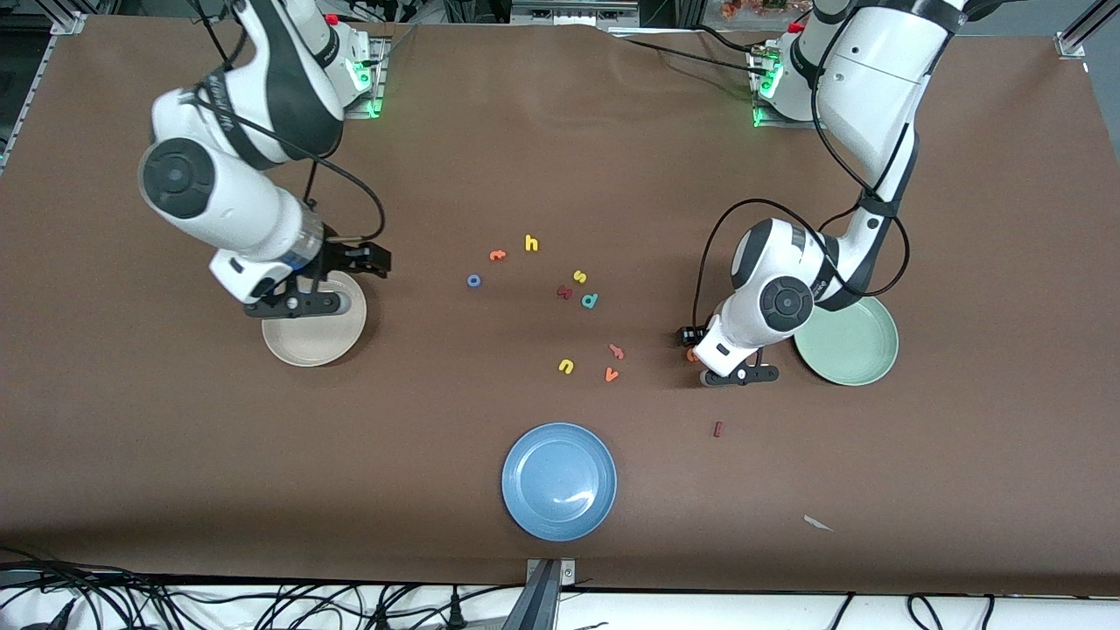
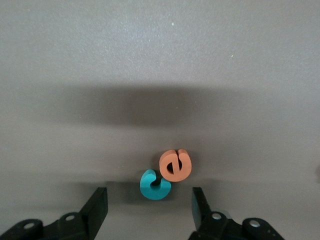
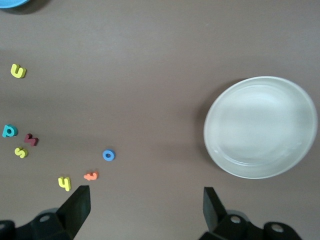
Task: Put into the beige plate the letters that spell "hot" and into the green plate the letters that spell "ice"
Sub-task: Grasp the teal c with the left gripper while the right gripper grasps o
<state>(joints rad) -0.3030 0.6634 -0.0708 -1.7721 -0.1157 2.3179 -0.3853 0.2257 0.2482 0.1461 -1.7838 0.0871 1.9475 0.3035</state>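
Teal "c" [image 2: 154,185] touching orange "e" [image 2: 175,165], both rounded foam.

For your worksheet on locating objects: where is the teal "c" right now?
The teal "c" lies on the table touching the orange "e", between the left gripper's open fingers, beside the green plate.

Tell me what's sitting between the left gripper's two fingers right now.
In the left wrist view, the teal c lies between the left gripper's fingers, touching the orange e beside it.
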